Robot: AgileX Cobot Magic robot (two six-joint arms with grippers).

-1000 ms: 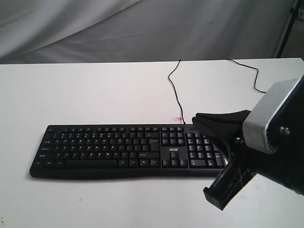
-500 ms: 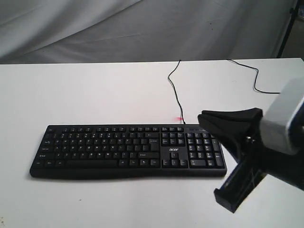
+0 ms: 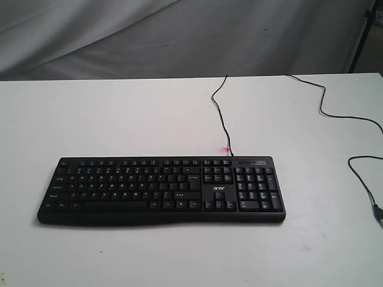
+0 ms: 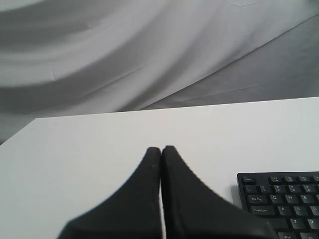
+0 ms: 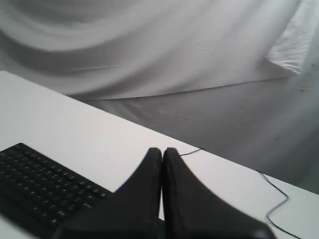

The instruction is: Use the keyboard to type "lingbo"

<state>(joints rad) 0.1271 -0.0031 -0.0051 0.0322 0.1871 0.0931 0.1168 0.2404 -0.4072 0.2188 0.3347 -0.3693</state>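
You had the left claw (image 4: 160, 149) and right claw (image 5: 162, 150) clenched on nothing, probably so each pinched tip could peck single keys on the keyboard (image 3: 161, 188), which lay flat on the surface (image 3: 119, 113).

White table (image 3: 119, 113) bears keyboard (image 3: 161, 190), thin cable (image 3: 219, 110), perhaps a second cable (image 3: 335, 115).

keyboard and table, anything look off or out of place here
Nothing serious. The keyboard lies flat and about square on the table, with no keys visibly missing. The one oddity is a small red spot where its cable meets the rear edge; what it is cannot be told.
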